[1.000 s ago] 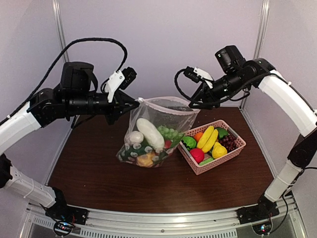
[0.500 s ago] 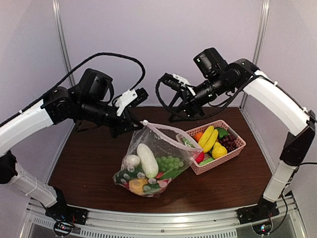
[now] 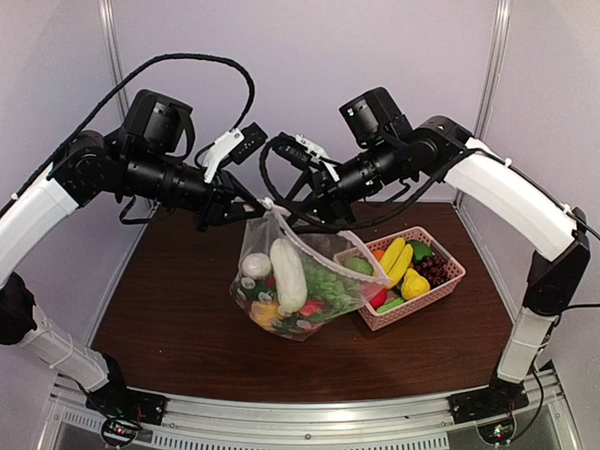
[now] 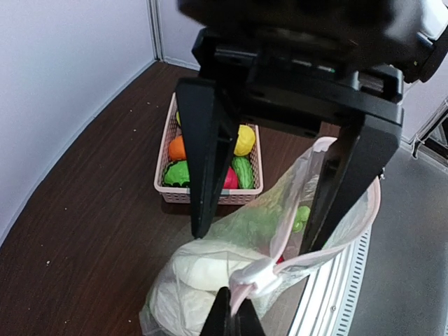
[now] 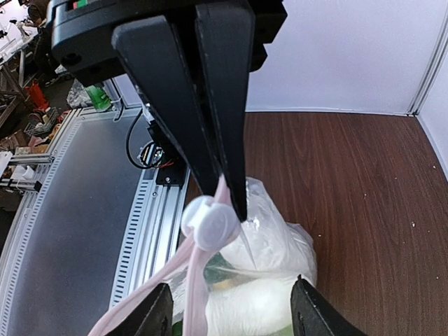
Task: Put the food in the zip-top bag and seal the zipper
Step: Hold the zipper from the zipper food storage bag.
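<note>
A dark brown wood-grain table [image 3: 169, 319] forms the floor of the cell. Plain pale wall panels [image 3: 309, 75] close it in behind and on both sides, joined by slim metal uprights [image 3: 113, 56] at the rear corners. A ribbed aluminium rail [image 3: 309, 417] runs along the near edge. The light is soft and even. Beyond the rail, the right wrist view shows a smooth grey surface [image 5: 63, 231] and, farther off, blurred clutter [image 5: 28, 70], perhaps a workbench.
</note>
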### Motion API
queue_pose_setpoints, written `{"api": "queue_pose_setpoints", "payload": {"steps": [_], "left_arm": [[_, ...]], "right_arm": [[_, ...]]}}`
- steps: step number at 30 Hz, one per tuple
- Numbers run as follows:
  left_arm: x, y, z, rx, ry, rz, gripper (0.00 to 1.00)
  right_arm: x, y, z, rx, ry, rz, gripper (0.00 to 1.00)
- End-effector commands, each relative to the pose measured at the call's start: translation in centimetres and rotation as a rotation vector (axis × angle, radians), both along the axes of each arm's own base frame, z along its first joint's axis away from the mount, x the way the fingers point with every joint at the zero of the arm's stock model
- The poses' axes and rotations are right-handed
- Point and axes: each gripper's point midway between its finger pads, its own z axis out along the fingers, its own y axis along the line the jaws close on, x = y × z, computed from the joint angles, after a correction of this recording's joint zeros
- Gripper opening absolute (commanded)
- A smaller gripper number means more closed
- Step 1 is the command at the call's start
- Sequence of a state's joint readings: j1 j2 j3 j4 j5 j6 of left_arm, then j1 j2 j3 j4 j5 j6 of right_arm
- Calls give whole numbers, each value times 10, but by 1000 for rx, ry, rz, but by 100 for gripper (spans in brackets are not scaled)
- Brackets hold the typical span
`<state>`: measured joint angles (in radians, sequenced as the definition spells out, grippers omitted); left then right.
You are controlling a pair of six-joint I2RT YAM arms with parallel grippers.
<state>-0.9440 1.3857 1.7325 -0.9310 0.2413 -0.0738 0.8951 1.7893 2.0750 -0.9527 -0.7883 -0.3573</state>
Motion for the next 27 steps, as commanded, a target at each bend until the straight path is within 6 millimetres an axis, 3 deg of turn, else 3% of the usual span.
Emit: {"api": "queue_pose_setpoints", "payload": {"steps": [1, 5, 9, 12, 18, 21, 27], "left_arm": [[-5, -7, -1, -14, 67, -12, 0], [-2, -8, -12, 20, 80, 0, 0], [4, 1, -25, 62, 65, 43, 0], [9, 4, -23, 52, 47, 82, 0], [20, -7, -19, 6, 103, 146, 0], [15, -15, -19, -32, 141, 118, 0], [12, -19, -7, -114, 158, 115, 0]], "right_arm": [[-10, 14, 24, 55, -29, -18, 59], [-3, 15, 28, 43, -85, -69, 59], [18, -2, 32, 9, -160, -148, 59], [17, -8, 38, 35, -135, -154, 59], [21, 3, 26, 21, -98, -171, 59], [24, 10, 23, 22, -87, -174, 59], [19, 19, 14, 19, -40, -134, 51]]}}
